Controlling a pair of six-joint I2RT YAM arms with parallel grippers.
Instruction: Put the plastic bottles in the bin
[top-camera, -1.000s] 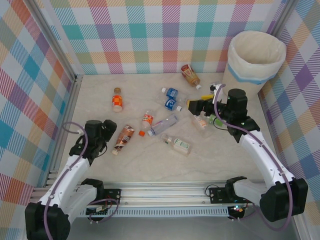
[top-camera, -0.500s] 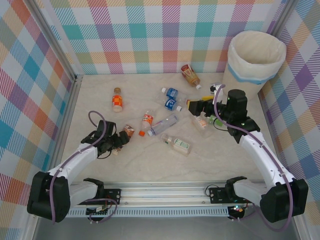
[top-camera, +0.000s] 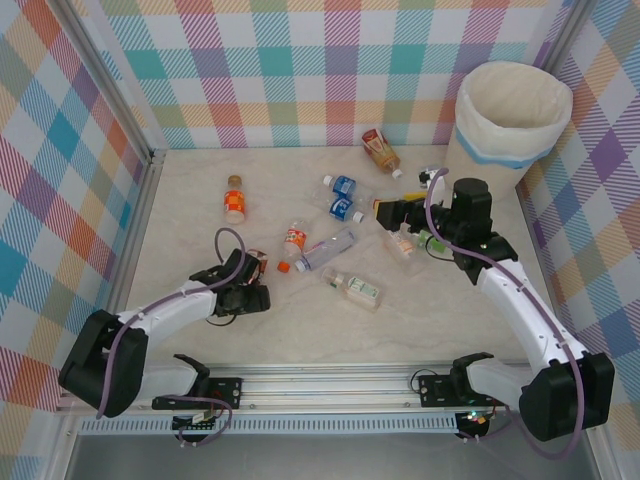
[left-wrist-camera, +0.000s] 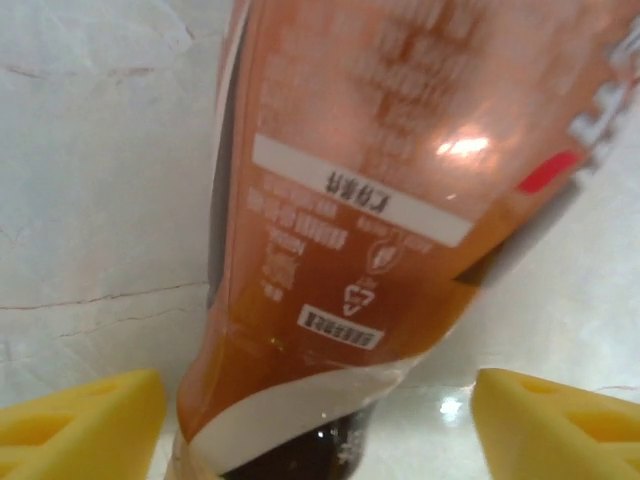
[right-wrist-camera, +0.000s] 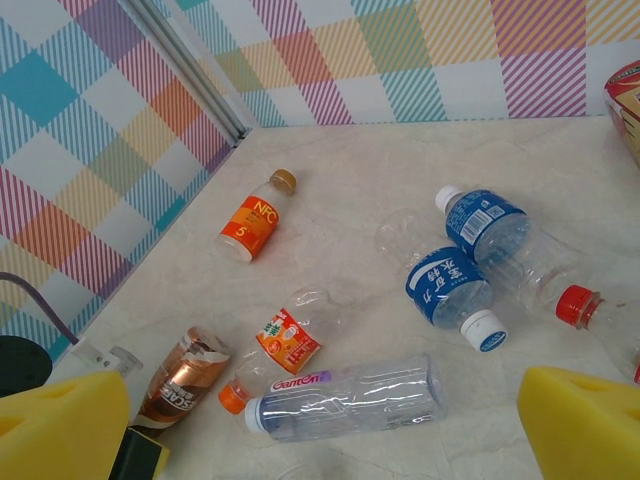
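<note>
Hovering low over the table (top-camera: 450, 320) at about 7 o'clock in the top view, the left gripper (left-wrist-camera: 318, 425) is wide open. A brown bottle (left-wrist-camera: 380, 200) lies on its side between its two yellow fingertips (left-wrist-camera: 85, 425). The fingertips sit on each side of one end of the bottle, and I cannot see them touching it. The right gripper (right-wrist-camera: 322, 425) is at about 2 o'clock, up off the table. It is wide open too, with nothing in it. The bin (top-camera: 478, 140) stands in the far corner at 1 o'clock, just past the right gripper. More bottles lie on their sides around the middle of the table. An orange bottle (top-camera: 234, 199) is at 10 o'clock, well apart from the rest. Two blue bottles (top-camera: 345, 186) lie side by side near 12 o'clock. A long clear bottle (top-camera: 330, 248) and a red and orange bottle (top-camera: 293, 243) lie near each other in the middle. A green bottle (top-camera: 357, 289) lies at 5 o'clock from them. A second brown bottle (top-camera: 380, 150) lies by the back wall (top-camera: 300, 70), near the bin.
</note>
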